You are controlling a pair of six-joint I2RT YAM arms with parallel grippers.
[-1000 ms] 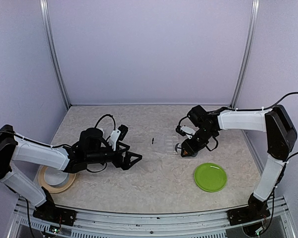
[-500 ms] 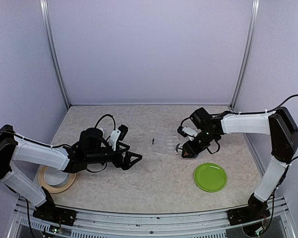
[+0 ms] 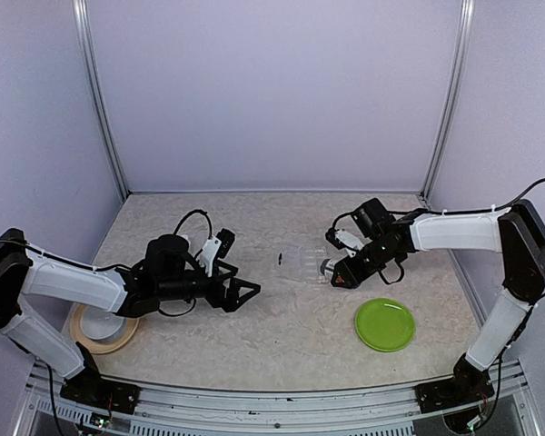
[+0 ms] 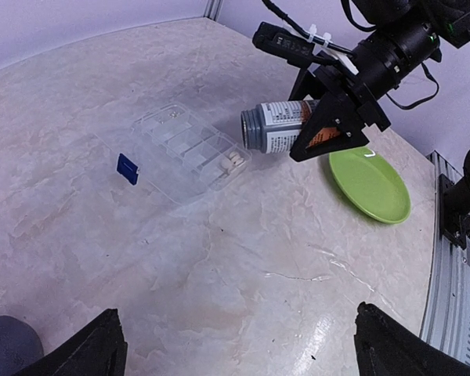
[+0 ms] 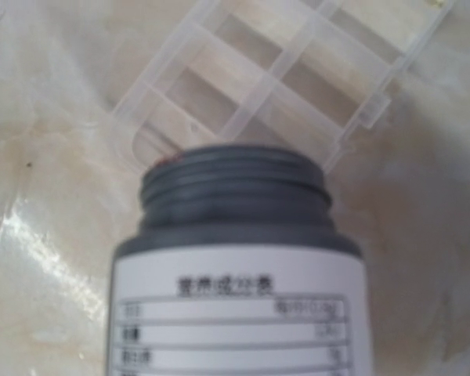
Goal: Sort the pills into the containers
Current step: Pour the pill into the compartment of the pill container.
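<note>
While the right gripper point(image 3: 340, 273) is clamped on the bottle point(image 4: 286, 125), jaws narrowed around its labelled body, the bottle is off the table point(image 3: 291, 336), lying about level, gray top toward the clear compartment tray point(image 4: 180, 145). Gray top is just beside the tray's end cell, the one with white pills point(image 4: 233, 162) in it; touching or not, can't tell. Right wrist view: gray ribbed top fills the centre, white label with printed lines below it, tray cells right behind, tiny red speck at the top's left rim, too small to say what. Orange patch on the label shows by the right gripper's fingers in the left wrist view. Small blue piece point(image 4: 127, 168) lies on the table just beside the tray's long side away from the bottle. Left gripper point(image 3: 243, 293) jaws spread wide, holding nothing, low over the table, well apart from the tray and pointing toward it. Green plate point(image 3: 384, 324) flat on the table, near the right gripper on its near side. White bowl point(image 3: 98, 323) on tan plate point(image 3: 118, 345) at near left, partly hidden by the left arm
</note>
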